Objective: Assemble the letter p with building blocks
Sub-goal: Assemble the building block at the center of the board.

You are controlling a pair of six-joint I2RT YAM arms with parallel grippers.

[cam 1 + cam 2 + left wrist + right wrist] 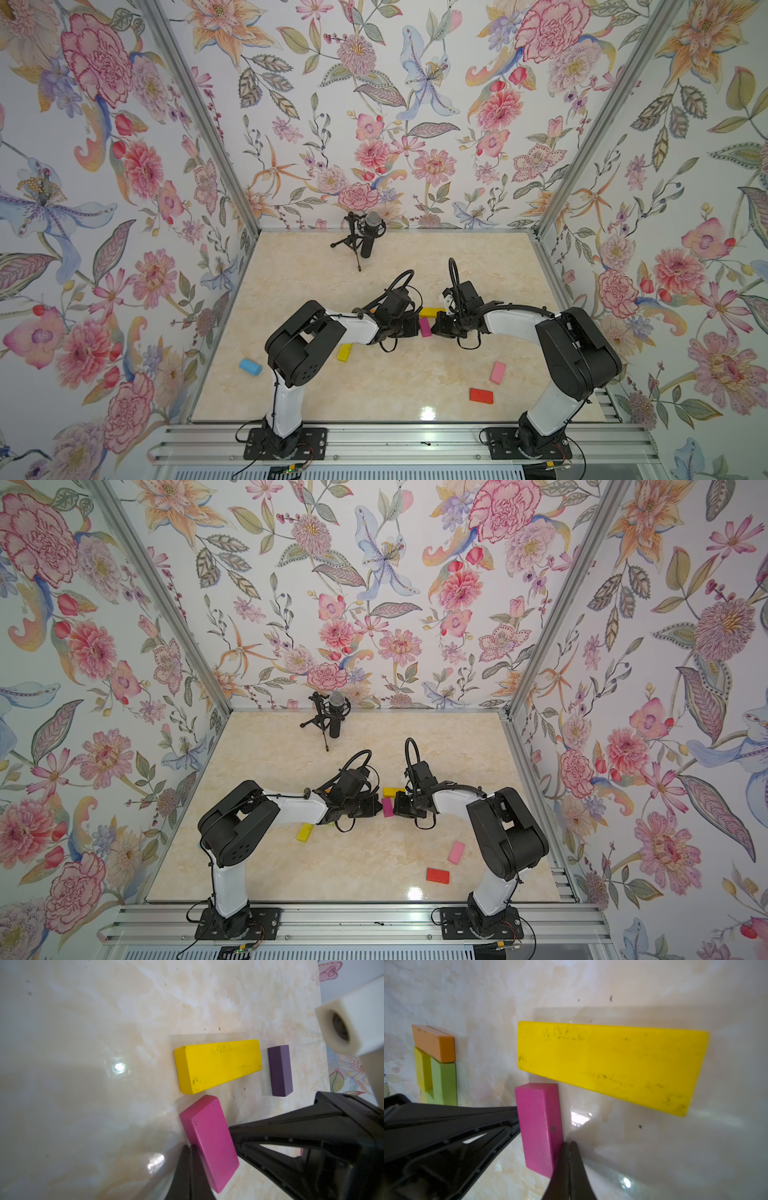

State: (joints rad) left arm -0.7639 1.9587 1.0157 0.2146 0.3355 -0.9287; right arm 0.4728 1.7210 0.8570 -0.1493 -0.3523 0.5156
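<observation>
A magenta block (424,327) (209,1142) (538,1126) lies flat mid-table, one short end close to a long yellow bar (430,312) (218,1066) (610,1066). My left gripper (190,1147) is shut, its tips against one long side of the magenta block. My right gripper (569,1144) is shut too, tips against the opposite long side. Neither holds anything. A purple block (279,1070) lies past the yellow bar's far end. An orange block (433,1043) abuts a lime green one (440,1082) behind the left gripper.
A short yellow block (344,352) lies beside the left forearm. A pink block (497,372) and a red block (481,395) lie at the front right. A microphone on a small tripod (365,241) stands at the back. Floral walls enclose the table.
</observation>
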